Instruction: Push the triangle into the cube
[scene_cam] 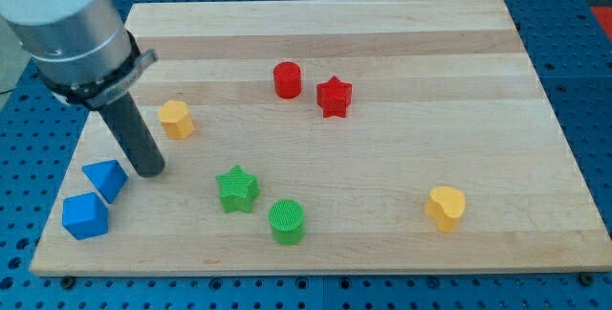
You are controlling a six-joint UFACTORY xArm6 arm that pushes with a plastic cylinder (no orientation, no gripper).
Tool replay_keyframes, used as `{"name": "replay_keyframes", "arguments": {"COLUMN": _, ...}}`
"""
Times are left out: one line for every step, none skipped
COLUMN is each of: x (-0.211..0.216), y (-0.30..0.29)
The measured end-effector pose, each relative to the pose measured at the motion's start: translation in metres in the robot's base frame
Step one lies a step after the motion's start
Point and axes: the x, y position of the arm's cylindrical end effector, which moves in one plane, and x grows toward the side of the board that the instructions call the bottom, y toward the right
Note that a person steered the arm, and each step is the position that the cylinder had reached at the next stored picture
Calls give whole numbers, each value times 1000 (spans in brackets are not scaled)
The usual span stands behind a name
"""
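1. Jaws do not exist on your arm: it ends in a straight dark rod, and my tip (149, 171) rests on the wooden board (382, 243), touching or almost touching the right edge of the blue triangle (105, 179).
2. Your task block, the blue triangle, lies near the board's left edge, in the lower left of the view.
3. Your target, the blue cube (84, 216), sits just below and slightly left of the triangle; the two look to be touching or nearly so, though you cannot tell which.
4. Your yellow hexagonal block (176, 119) stands above and to the right of the tip, apart from it.
5. Your green star (237, 188) and green cylinder (286, 221) sit near each other at lower centre.
6. Your red cylinder (287, 79) and red star (334, 97) sit close together at upper centre.
7. Your yellow heart (446, 207) lies alone at the lower right, well apart from the others.
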Motion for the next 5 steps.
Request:
{"name": "replay_keyframes", "arguments": {"x": -13, "y": -7}}
{"name": "replay_keyframes", "arguments": {"x": -16, "y": -31}}
{"name": "replay_keyframes", "arguments": {"x": 14, "y": -43}}
{"name": "replay_keyframes", "arguments": {"x": 27, "y": -43}}
{"name": "replay_keyframes", "arguments": {"x": 20, "y": -43}}
